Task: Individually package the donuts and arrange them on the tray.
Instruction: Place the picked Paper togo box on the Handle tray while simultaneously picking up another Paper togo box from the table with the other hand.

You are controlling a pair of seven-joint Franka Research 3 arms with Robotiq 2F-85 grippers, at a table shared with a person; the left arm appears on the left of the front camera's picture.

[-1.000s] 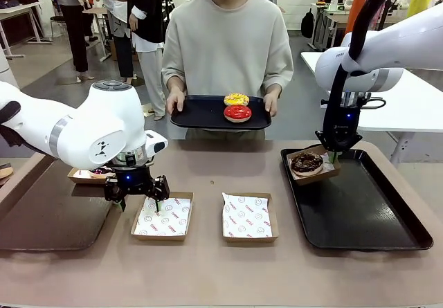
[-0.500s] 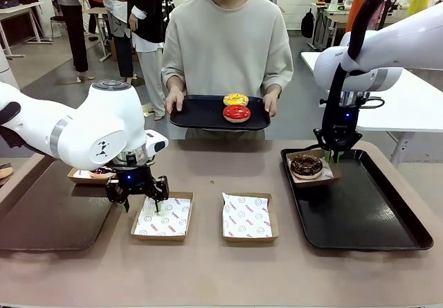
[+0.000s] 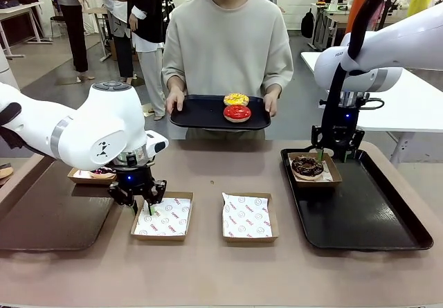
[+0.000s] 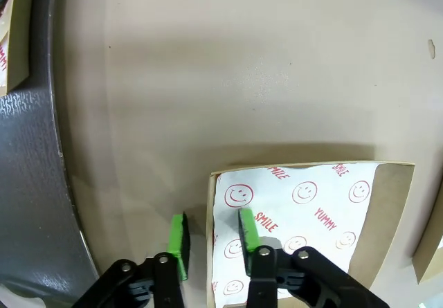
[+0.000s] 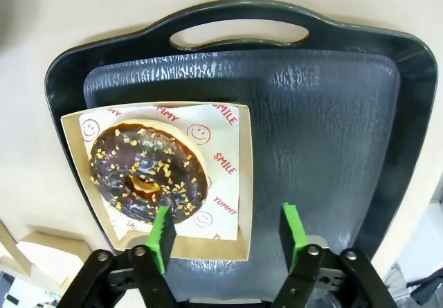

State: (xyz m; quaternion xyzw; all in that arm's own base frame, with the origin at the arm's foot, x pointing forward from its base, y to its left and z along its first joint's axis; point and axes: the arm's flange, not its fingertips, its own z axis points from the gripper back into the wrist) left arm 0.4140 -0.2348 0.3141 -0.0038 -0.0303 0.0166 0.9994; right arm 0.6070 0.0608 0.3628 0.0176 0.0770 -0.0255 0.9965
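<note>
Sitting in its paper-lined carton (image 5: 208, 249), the chocolate donut (image 5: 149, 171) rests at a corner of the black tray (image 5: 332, 114). The right hand (image 5: 227, 214) hangs open above it, holding nothing. One finger is over the donut's rim, so a drop from here would likely dent the glaze or snag the carton. The yellow donut (image 3: 236, 99) and red donut (image 3: 237, 112) wait unpacked on the person's tray (image 3: 201, 114). The left hand (image 4: 212, 218), jaws apart, straddles the empty carton (image 4: 391, 211)'s wall on the surface (image 3: 208, 266). Closing carelessly could crumple it.
</note>
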